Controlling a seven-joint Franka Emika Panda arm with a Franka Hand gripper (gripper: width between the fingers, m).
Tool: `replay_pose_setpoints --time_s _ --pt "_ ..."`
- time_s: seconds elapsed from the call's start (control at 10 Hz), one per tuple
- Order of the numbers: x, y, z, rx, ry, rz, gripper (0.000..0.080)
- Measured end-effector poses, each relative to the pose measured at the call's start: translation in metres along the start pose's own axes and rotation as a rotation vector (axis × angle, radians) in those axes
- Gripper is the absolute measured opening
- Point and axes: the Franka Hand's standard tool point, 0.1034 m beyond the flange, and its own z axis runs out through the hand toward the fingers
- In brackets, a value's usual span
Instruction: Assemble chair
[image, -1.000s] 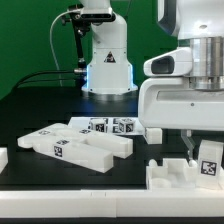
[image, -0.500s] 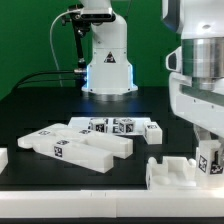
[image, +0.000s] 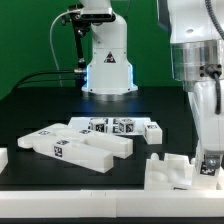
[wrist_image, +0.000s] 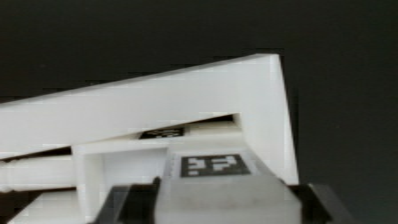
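White tagged piece (wrist_image: 214, 165) sits clamped between the dark fingers (wrist_image: 121, 205) of your gripper (image: 207, 162), low over the black table (image: 100, 195) at the exterior view's right, right beside another white part

Background's just a flat green wall (image: 30, 30) behind the whole setup. The worktop (image: 40, 105) is matte black and pretty evenly lit, with barely any glare. A dark cable (image: 30, 77) trails across its far side on the exterior view's left.
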Motion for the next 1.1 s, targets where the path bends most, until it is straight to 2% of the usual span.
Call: replay_pose_setpoints --time_s 0.1,0.2,0.3,0.4,0.6,0.7,1.1 --pt "0.0 0.0 0.0 0.0 0.0 0.0 0.0383" --pt "0.0 0.0 0.0 0.0 0.0 -0.001 0.0524" --pt "0.0 0.0 0.0 0.002 0.0 -0.007 0.0611" --pt "-0.001 -0.002 -0.006 0.019 -0.004 -0.039 0.0611" --pt "0.004 0.0 -0.03 0.073 -0.014 -0.069 0.0642" --pt "0.003 0.002 -0.035 0.072 -0.017 -0.07 0.0648" --pt "0.004 0.004 -0.03 0.066 -0.012 -0.091 0.0649"
